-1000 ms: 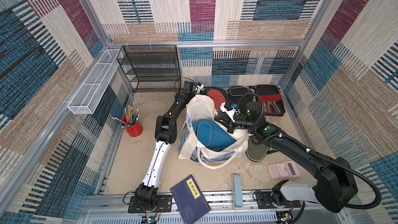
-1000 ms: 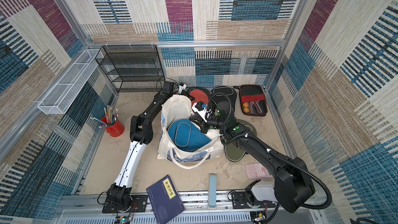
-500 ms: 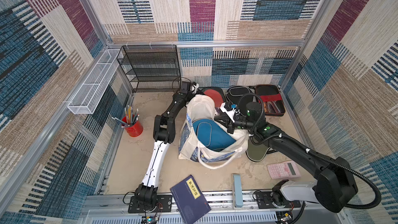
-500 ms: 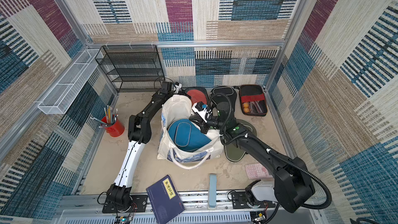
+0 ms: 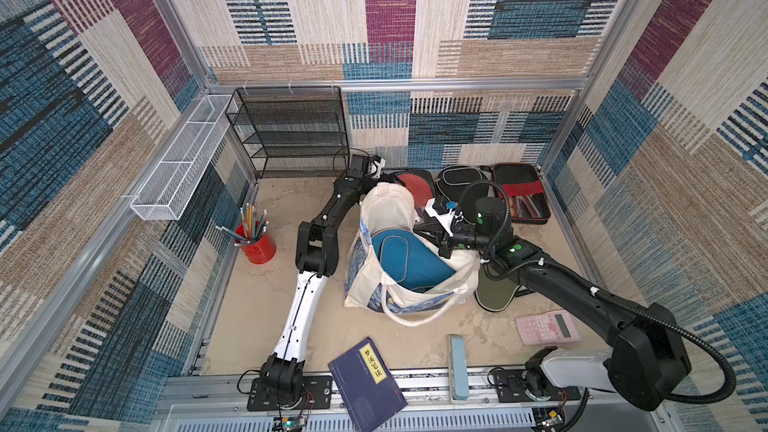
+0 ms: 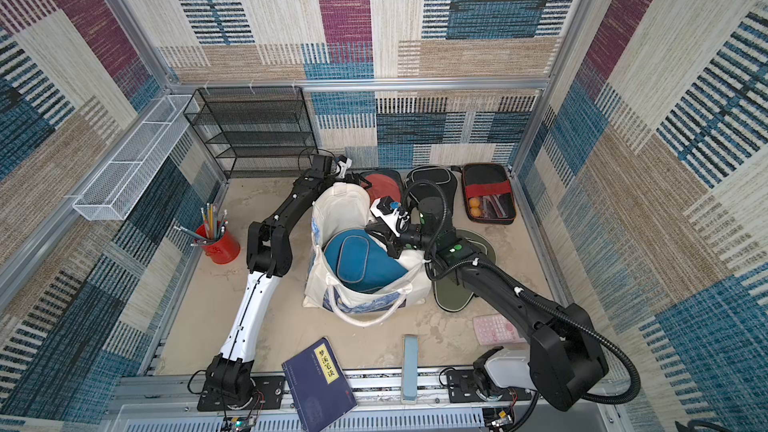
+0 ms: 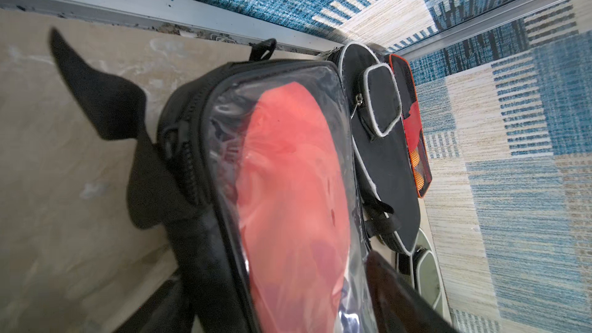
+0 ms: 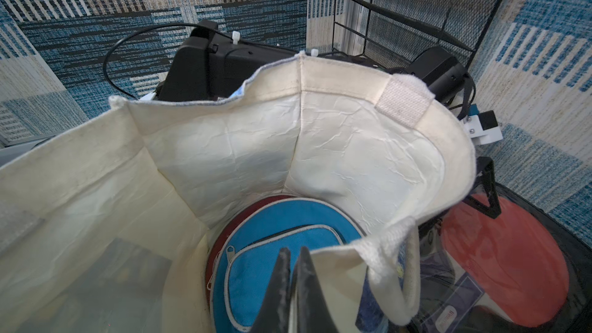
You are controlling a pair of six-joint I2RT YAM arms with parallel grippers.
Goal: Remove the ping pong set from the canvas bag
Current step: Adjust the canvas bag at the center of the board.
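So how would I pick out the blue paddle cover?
Find the cream canvas bag at the centre. In its open mouth lies the blue paddle cover, topmost. It alone is blue with pale piping; a maroon cover peeks from beneath.

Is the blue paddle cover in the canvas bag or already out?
In. The blue paddle cover lies inside the open canvas bag, cream walls around it in both top views.

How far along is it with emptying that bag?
Done: the clear-fronted paddle cover, black cover, red-banded case and olive cover lie outside. In hand: the left tool hangs open over the clear-fronted one; the right tool pinches the rim of the canvas bag. Left: the blue cover and a maroon cover beneath it, inside.
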